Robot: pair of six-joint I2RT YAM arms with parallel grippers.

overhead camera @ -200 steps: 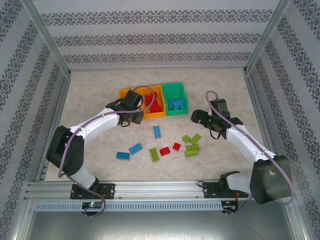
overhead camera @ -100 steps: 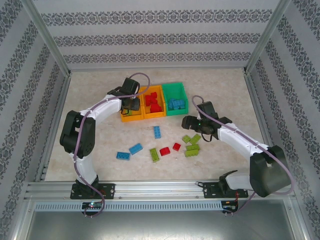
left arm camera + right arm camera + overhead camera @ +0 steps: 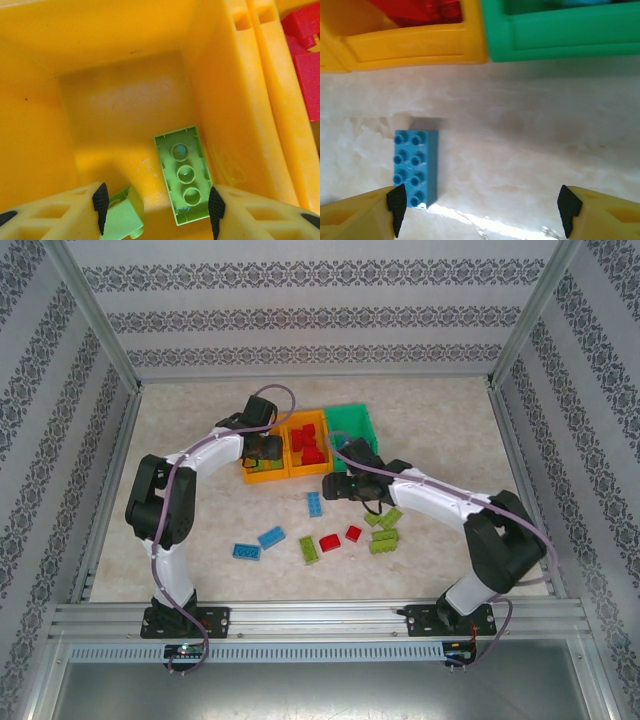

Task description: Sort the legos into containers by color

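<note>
- When you look down from the top camera, three bins stand in a row on the table (image 3: 450,430): the left orange bin (image 3: 262,478), the middle orange bin (image 3: 310,473) holding red bricks (image 3: 308,445), and the green bin (image 3: 355,422); the left gripper (image 3: 262,447) hangs over the left orange bin; the right gripper (image 3: 337,485) sits low just in front of the bins, beside a blue brick (image 3: 314,503); other loose legos (image 3: 329,542) in blue, red and lime lie nearer the arm bases
- Through the left wrist camera you see the left gripper (image 3: 157,210) inside the left orange bin (image 3: 115,30) with its jaws parted, clamping nothing; a lime brick (image 3: 182,177) lies hollow side up on the bin floor between the fingers; a small lime piece (image 3: 122,217) sits against one fingertip (image 3: 100,200)
- Through the right wrist camera you see the right gripper (image 3: 482,207) spread wide and empty above the table (image 3: 530,130); the blue brick (image 3: 416,167) lies studs up, its near end just beside one fingertip (image 3: 397,202); beyond it stand the middle orange bin (image 3: 415,45) and the green bin (image 3: 560,35)
</note>
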